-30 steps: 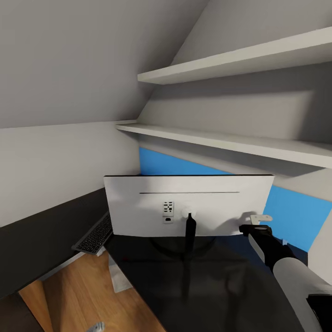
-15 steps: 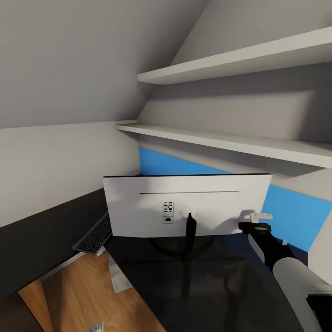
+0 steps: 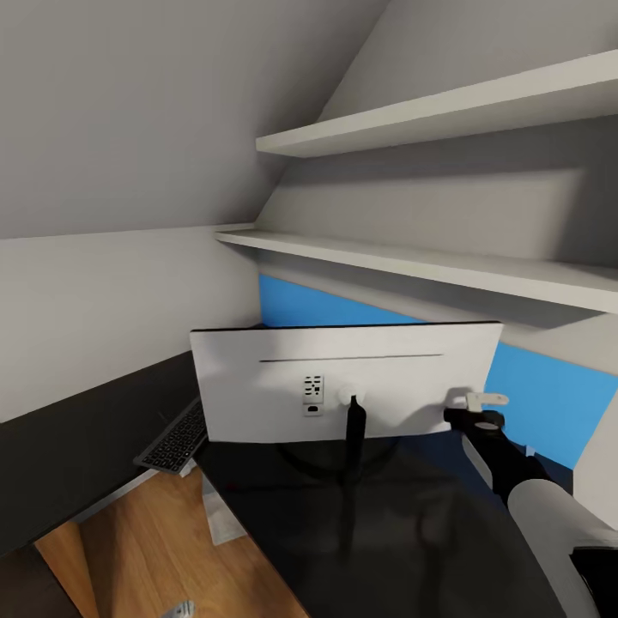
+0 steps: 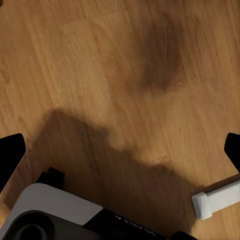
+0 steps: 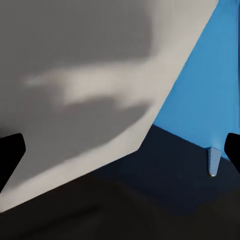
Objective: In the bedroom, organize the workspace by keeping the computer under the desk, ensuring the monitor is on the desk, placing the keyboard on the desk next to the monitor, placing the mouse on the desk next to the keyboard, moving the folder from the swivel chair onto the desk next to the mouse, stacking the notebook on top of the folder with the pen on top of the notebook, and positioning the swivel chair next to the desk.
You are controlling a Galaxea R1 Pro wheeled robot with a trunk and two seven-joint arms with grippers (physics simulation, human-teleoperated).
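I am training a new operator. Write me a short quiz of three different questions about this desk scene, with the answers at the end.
1. True or false: the monitor shows its black screen side to the head camera.
2. Which gripper is near the monitor's lower corner? A) the left gripper B) the right gripper
3. Fill in: the keyboard lies on the ____, partly hidden behind the monitor.

Key
1. False: its light grey back, with the stand, faces the head camera.
2. B. The left wrist view looks down at the wood floor.
3. desk.
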